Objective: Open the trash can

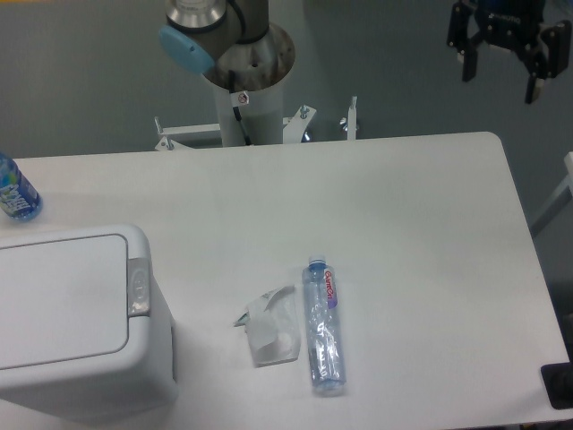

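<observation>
Trash can (76,313) sits at the surface's (403,224) front-left corner, lid shut, grey latch (139,288) on its right edge facing the open middle, so we can press it from above. Gripper (508,49) hangs top right, well apart, fingers spread, holding nothing. 1 clear bottle (323,328) lies beside a crumpled wrapper (272,329); red label unreadable. Blue bottle (15,190) far left

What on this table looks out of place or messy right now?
A clear plastic water bottle lies on its side mid-table, and beside it sits a crumpled white plastic wrapper, both loose like litter. The large white plastic trash can at the left has its lid shut. Nothing looks spilled or broken.
</observation>
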Robot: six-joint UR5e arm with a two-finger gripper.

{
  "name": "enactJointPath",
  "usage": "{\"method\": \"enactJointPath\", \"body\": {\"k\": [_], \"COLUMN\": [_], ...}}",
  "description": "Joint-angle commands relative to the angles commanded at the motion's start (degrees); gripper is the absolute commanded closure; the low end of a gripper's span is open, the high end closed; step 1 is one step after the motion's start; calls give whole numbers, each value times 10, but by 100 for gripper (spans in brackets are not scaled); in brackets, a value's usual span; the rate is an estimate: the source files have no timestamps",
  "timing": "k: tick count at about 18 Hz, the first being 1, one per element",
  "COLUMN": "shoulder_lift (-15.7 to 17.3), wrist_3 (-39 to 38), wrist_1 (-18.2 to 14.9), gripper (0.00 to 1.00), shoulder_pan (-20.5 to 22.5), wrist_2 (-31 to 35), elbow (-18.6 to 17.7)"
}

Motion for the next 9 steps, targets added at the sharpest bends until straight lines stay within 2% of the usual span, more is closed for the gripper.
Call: {"method": "enactJointPath", "body": {"k": [6, 9], "shoulder_lift": [0, -5], "wrist_3": [-6, -82], "wrist_1": [0, 16], "gripper": [0, 0], "shoulder_pan": [-3, -21], "wrist_2": [1, 1], "elbow": [1, 4]}}
